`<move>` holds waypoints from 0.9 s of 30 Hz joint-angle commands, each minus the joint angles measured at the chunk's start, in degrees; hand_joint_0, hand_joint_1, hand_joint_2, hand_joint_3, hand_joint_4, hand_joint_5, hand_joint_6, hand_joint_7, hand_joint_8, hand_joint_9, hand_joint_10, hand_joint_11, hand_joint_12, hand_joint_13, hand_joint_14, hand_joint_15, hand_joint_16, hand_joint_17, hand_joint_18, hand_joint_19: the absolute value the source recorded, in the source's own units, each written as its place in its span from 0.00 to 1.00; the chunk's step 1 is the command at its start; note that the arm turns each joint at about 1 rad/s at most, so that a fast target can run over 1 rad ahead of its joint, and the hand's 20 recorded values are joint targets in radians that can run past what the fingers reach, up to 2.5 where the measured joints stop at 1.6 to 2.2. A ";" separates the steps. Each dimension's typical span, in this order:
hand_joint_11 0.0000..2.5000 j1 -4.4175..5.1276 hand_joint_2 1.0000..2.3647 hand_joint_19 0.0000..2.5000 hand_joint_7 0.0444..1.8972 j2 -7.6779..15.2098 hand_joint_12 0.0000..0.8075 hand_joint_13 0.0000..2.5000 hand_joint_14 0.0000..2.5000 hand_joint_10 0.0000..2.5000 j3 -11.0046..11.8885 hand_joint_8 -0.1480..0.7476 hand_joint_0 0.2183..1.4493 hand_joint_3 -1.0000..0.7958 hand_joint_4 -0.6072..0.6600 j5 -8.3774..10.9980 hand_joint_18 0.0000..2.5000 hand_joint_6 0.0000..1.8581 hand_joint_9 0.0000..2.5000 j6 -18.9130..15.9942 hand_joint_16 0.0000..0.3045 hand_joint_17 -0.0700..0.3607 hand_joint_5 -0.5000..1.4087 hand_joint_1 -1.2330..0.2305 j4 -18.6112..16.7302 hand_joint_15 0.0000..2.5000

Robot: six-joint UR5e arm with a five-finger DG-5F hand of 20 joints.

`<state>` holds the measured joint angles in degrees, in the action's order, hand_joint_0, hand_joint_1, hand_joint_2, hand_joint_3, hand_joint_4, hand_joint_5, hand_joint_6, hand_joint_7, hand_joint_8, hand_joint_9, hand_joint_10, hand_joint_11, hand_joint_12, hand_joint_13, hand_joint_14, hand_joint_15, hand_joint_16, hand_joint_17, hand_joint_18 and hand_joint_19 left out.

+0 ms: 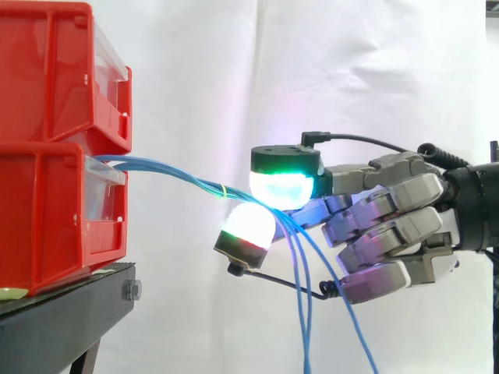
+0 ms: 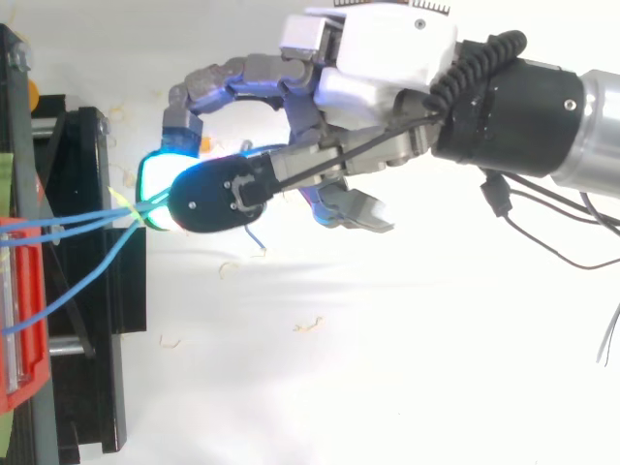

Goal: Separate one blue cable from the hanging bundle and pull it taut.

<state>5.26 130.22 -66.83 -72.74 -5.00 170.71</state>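
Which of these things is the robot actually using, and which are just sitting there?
In the job:
- blue cables, running out of the lower bin
- hand, pinching them

Just there:
- two stacked red bins
- black stand
- white curtain

Grey-and-white hand (image 2: 378, 68), black-capped fingertips (image 1: 284, 187) glowing green and white, black and silver wrist (image 2: 542, 107)

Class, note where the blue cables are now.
In the side view, the blue cables run from the lower red bin at left to the glowing pads of the hand, which pinch them, then hang down.
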 commanded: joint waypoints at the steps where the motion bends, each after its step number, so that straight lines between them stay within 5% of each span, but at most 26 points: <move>1: 0.30 0.02 0.01 0.37 0.61 -0.93 0.43 0.77 0.01 0.01 0.03 0.35 0.42 0.54 0.58 -0.64 0.62 0.27 0.86 2.37 0.16 0.41 0.33 0.32 3.32 0.51; 11: 0.29 0.81 0.01 0.36 0.61 -3.65 0.42 0.76 0.01 0.01 0.03 0.36 0.42 0.55 0.57 -0.56 0.62 0.27 0.86 7.82 0.16 0.42 0.33 0.32 6.48 0.50; 18: 0.30 1.77 0.01 0.36 0.60 -3.74 0.43 0.76 0.01 0.01 0.12 0.36 0.42 0.55 0.57 0.85 0.61 0.27 0.86 8.17 0.16 0.42 0.33 0.32 8.06 0.51; 20: 0.29 2.92 0.01 0.37 0.60 -3.74 0.42 0.76 0.01 0.01 0.03 0.37 0.42 0.55 0.57 2.26 0.61 0.27 0.86 8.17 0.16 0.42 0.33 0.32 8.15 0.50; 27: 0.30 4.50 0.01 0.37 0.60 -3.74 0.43 0.76 0.01 0.01 0.03 0.36 0.42 0.55 0.57 3.49 0.61 0.27 0.86 8.17 0.16 0.41 0.33 0.32 8.77 0.50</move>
<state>9.09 126.48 -66.78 -69.81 3.16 179.18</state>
